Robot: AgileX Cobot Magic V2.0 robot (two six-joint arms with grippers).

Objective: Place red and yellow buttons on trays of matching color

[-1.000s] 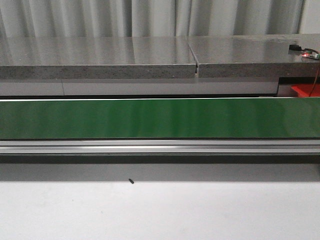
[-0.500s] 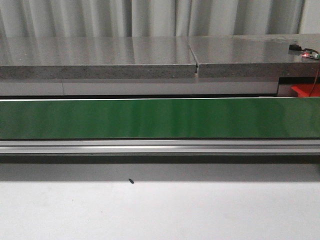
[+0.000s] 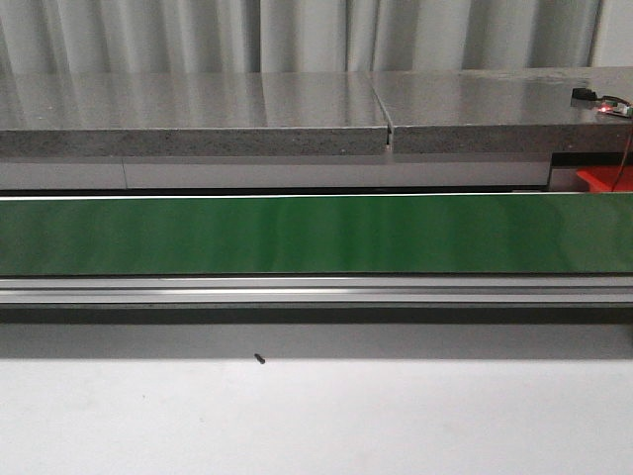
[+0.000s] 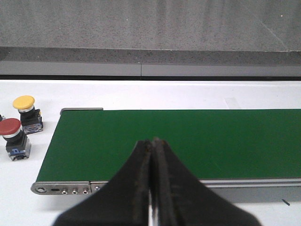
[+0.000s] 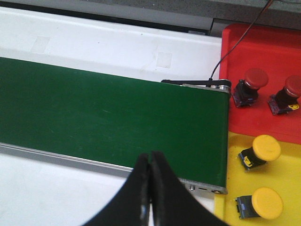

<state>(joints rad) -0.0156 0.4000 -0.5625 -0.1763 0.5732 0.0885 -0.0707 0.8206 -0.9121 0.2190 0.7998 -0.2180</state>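
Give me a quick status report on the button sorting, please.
Left claw shut, empty; right claw likewise. Belt bare. Red button and yellow button wait off its end. Nothing in the way.

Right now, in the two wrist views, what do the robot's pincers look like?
Both look alike. The left pincer and the right pincer each have two black, matte fingers, wide at the base and narrowing to a thin tip. Their inner edges look slightly worn. No cables, markings or labels show on them, and the arms themselves are out of view.

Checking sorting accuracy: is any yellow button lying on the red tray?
No, the red tray holds only two red buttons; both yellow buttons lie on the yellow tray.
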